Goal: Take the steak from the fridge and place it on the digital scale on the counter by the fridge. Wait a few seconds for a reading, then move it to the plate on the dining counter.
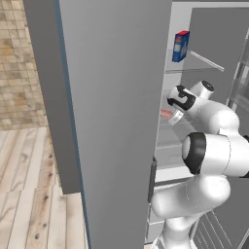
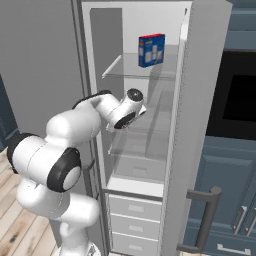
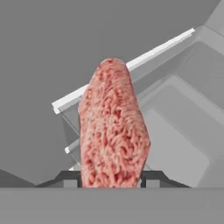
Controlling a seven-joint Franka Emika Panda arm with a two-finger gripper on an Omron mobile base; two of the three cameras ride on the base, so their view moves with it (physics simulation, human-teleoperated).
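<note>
**A:** Where is the flat reddish-pink slab of raw steak (image 3: 113,127) right now?

**B:** In the centre of your hand view, standing up between the two dark fingers (image 3: 66,178), which are clenched on its lower end. In the left base view you can catch a sliver of pink at the middle right of the frame, just beside the gripper (image 1: 176,115), inside the tall grey fridge (image 2: 150,125) with its pale shelves.

**A:** How will it handle?

**B:** Judging by its look, it's light, soft and floppy, and probably a bit slick. You hold it by one end, so most of the slab hangs free beyond the fingers; a grip nearer the middle would flop less. Swing slowly so it doesn't slide out.

**A:** Anything nearby to mind?

**B:** The glass shelf edges run diagonally behind the meat in your hand view. The blue carton (image 2: 151,50) sits on the shelf in the upper middle of the right base view, well apart.
</note>
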